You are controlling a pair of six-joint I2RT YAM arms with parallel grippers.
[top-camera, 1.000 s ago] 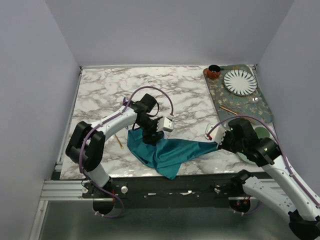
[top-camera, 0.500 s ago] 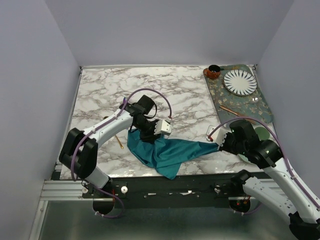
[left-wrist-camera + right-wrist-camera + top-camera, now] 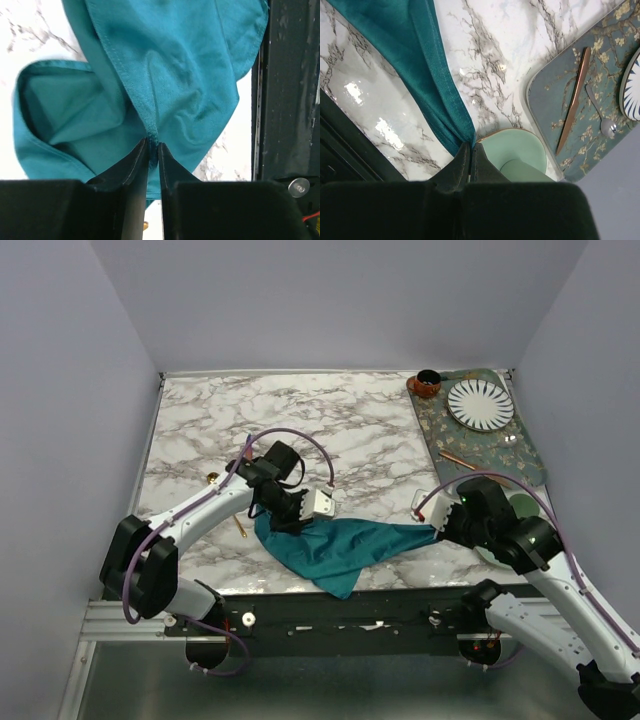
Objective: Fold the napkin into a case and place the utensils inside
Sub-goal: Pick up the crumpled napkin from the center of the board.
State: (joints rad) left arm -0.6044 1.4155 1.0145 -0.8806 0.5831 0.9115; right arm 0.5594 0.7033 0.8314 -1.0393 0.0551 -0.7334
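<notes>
Marble tabletop [image 3: 200,420], napkin [image 3: 345,545] (stitched hem [image 3: 120,65]: L wrist)

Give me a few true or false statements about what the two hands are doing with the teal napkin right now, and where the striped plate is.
1. The right hand is pinched shut on a corner of the napkin. True.
2. The napkin is folded into a neat narrow case. False: it lies bunched, stretched between both hands.
3. The left hand grips a fold of the napkin. True.
4. The striped plate sits on top of the napkin. False: it rests on the floral tray, apart from the cloth.
</notes>
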